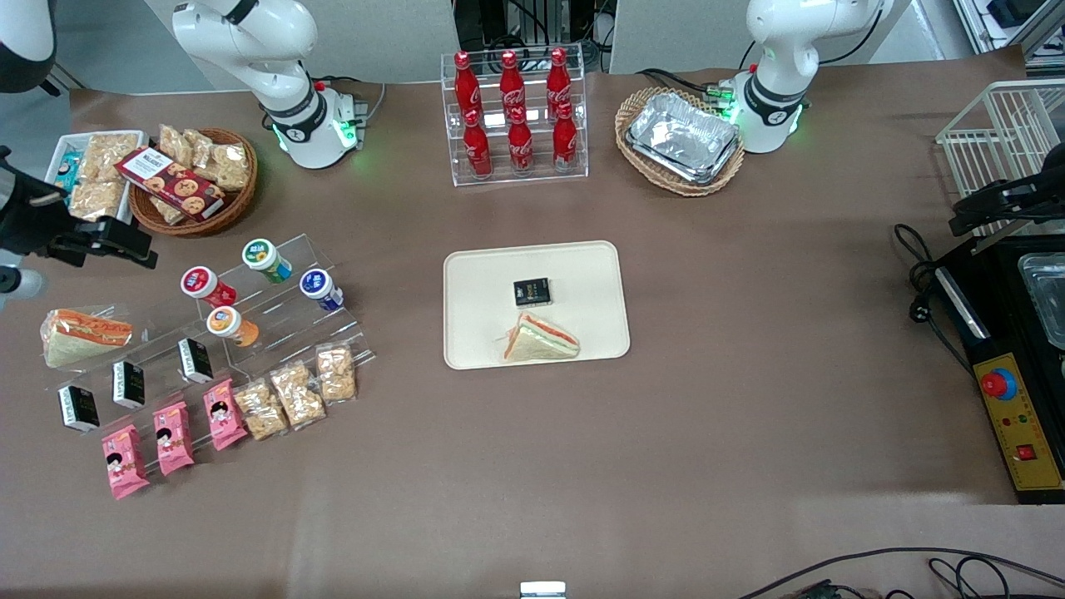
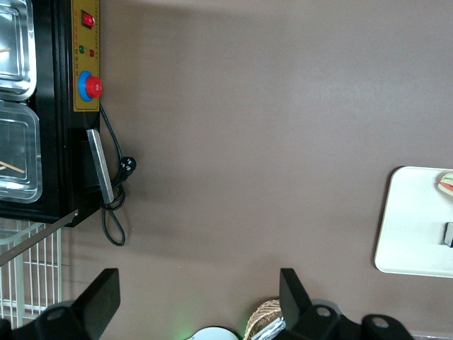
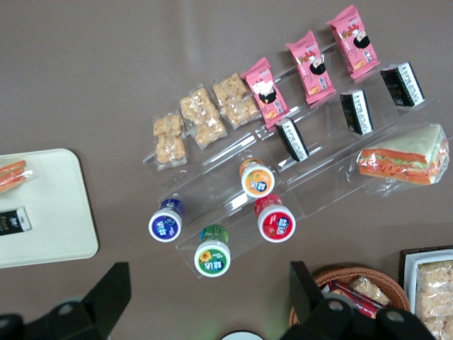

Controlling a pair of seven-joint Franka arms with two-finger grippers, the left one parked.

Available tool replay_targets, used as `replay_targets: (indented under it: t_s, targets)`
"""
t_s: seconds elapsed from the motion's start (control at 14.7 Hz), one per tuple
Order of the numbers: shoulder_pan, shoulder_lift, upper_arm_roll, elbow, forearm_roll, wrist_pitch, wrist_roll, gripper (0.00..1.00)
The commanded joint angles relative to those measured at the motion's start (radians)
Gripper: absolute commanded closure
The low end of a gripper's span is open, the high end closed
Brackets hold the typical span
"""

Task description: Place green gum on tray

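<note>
I see my tool (image 3: 209,283) released, its two fingers spread wide, and it hangs at the working arm's end of the tabletop (image 1: 749,416), near the clear stepped stand (image 1: 333,337), so I judge it is lined up for a reach to the canisters. The green gum (image 1: 265,258) lies on the highest step, beside the red-lidded canister (image 1: 204,284), tilted with its lid up so that it is easy to pick. The tray (image 1: 582,266) waits in the middle of the front frame, well apart from the stand, and already holds a sandwich (image 1: 539,339) and a small black box (image 1: 532,292), with bare room for the gum.
</note>
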Motion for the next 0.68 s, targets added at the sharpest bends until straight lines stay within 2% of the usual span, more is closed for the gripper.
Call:
replay_targets:
  t_s: [0.0,0.61]
  targets:
    - [-0.012,-0.155,0.009,-0.254,0.021,0.139,-0.008,0.00]
    - [0.002,-0.291,0.011,-0.641,0.025,0.425,-0.115,0.00]
